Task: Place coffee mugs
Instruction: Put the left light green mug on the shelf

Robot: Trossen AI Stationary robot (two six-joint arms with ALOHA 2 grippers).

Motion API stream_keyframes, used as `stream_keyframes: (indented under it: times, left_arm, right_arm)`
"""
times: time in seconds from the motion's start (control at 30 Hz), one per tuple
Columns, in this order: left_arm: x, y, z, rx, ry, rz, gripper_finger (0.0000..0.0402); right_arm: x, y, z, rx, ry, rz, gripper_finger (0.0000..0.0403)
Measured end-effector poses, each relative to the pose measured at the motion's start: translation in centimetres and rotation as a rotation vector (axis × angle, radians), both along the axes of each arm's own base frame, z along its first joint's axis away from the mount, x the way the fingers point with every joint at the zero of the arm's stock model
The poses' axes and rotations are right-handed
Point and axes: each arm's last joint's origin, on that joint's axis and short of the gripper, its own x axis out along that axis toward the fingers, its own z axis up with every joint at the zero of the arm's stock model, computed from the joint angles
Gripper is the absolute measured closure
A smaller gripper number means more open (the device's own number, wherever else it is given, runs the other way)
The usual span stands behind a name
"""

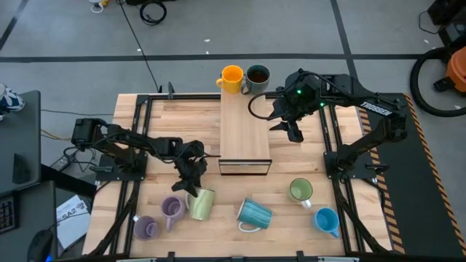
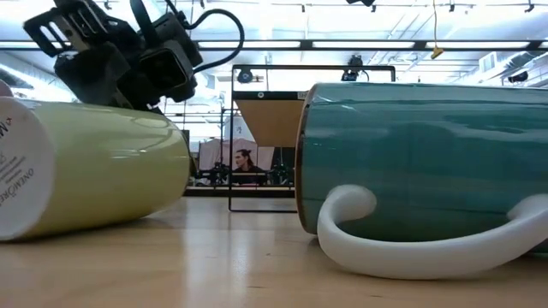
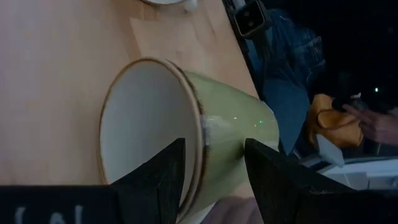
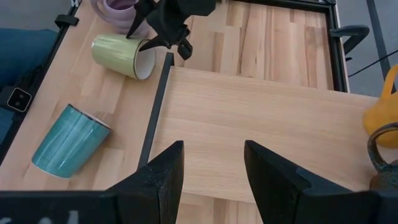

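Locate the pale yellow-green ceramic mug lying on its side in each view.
High view: pale yellow-green ceramic mug, lower left, beside the left gripper.
Low view: far left, lying sideways.
Left wrist view: centre, rim between that gripper's open fingers.
Right wrist view: upper left.
Shared landmark: the ribbed teal mug nearby.

- A grey floor is lying around the wooden table.
- Long ceiling lights are shining.
- A person is sitting far back.
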Motion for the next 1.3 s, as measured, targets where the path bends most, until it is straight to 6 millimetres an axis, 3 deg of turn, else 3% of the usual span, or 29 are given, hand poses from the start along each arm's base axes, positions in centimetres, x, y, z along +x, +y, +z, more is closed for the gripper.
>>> stream_keyframes:
  times: [0.47, 1.1, 1.3]
  left_arm:
    - [0.1, -1.7, 0.0, 0.073, -0.023, -0.015, 0.0236]
    - [0.6, -2.2, 0.6, 0.023, -0.062, 0.002, 0.0362]
    - [0.6, -2.2, 0.8, -0.030, 0.010, 0.060, 0.0368]
  right_arm:
    - [0.0, 0.0, 0.0, 0.002, 0.000, -0.002, 0.0229]
    - [0.0, 0.0, 0.0, 0.002, 0.001, -0.002, 0.0229]
    - [0.0, 0.0, 0.0, 0.000, 0.001, 0.000, 0.0229]
